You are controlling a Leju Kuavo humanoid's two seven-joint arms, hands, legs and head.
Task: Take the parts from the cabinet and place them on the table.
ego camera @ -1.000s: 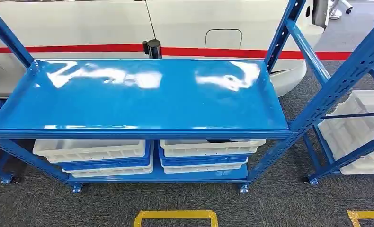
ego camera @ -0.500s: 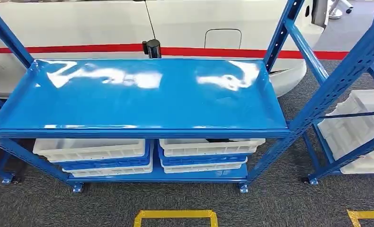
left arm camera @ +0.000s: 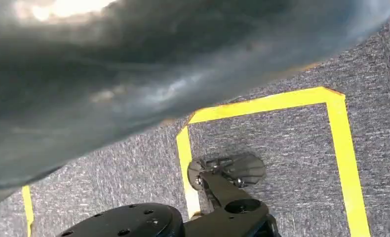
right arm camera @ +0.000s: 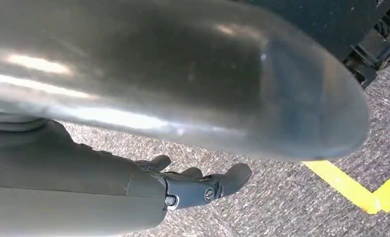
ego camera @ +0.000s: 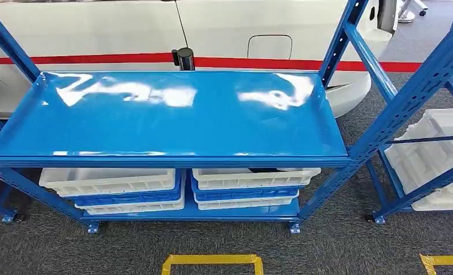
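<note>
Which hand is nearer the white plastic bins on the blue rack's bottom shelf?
Neither, as far as visible. Right hand hangs over grey carpet; left wrist camera also faces carpet. Both short of the white plastic bins.

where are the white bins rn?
Head view: white bins sit on the bottom shelf of the blue rack, under its top shelf, in two stacks side by side with blue bins between.

Blue cabinet (ego camera: 167,117); white bins (ego camera: 109,181) on lower shelf.
</note>
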